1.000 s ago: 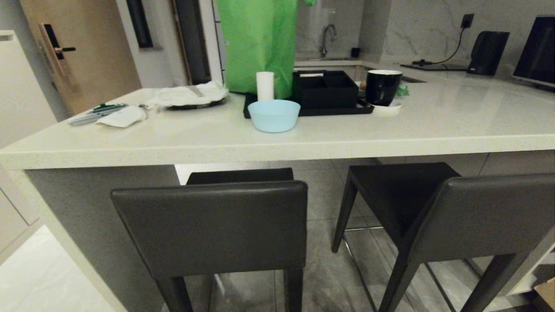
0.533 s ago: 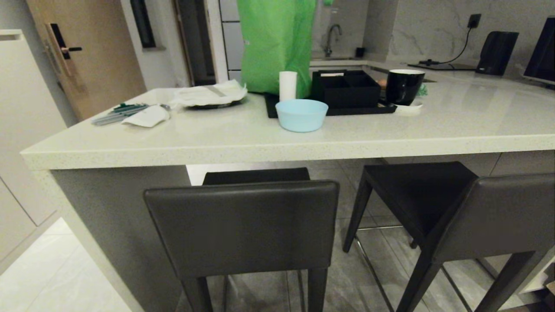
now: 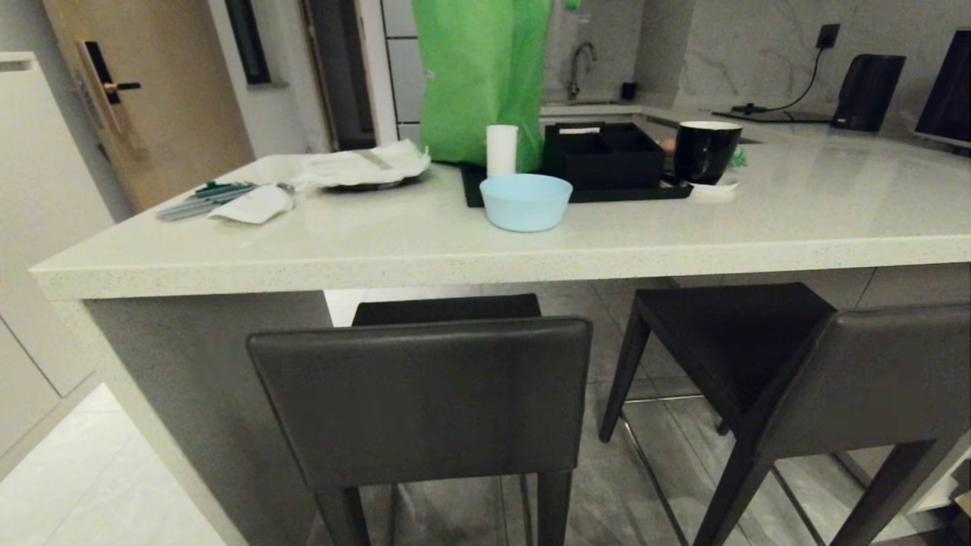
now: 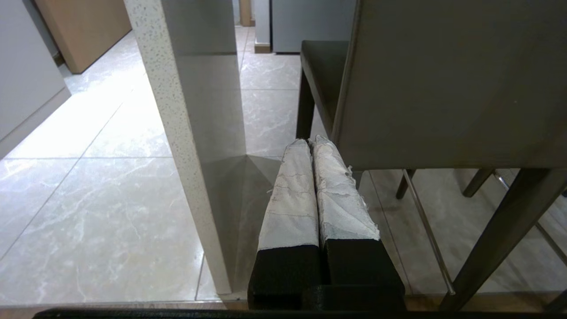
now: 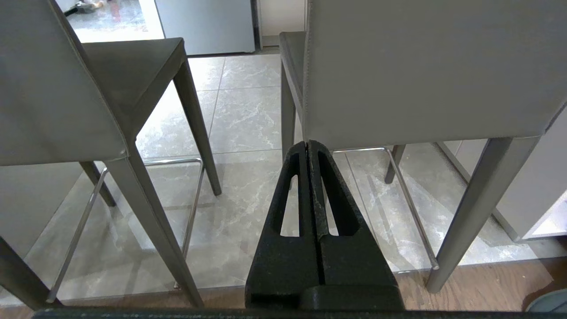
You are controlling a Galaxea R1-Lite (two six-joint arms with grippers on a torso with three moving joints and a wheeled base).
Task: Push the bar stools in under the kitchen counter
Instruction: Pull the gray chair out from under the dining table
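The left end effector (image 4: 310,144) has its cloth-wrapped fingers pressed together, empty, held low just short of the backrest of the left bar stool (image 3: 425,398). The right end effector (image 5: 308,145) is likewise closed on nothing, its black fingers pointing at the lower edge of the right bar stool's (image 3: 850,379) backrest; whether either tip touches the leather cannot be told. Neither arm shows in the head view.

Outward from the tips, both stools stand on the grey tiled floor (image 5: 248,110) facing the kitchen counter (image 3: 455,265). The left stool sits square to the slab, beside the grey side panel (image 4: 195,133), with the far part of its seat under the edge and the backrest on the near side. The right stool is turned at an angle, its seat largely exposed on the near side of the counter edge and its backrest running off the right of the head view.

On the counter top, well back from the edge, stand a light blue bowl (image 3: 526,202), a black tray (image 3: 576,193), a black mug (image 3: 705,152) and a green bag (image 3: 482,76).

As a judgement, the task is at its start: neither stool looks fully tucked in. Both remain to be pushed forward, and the right one probably needs straightening first.
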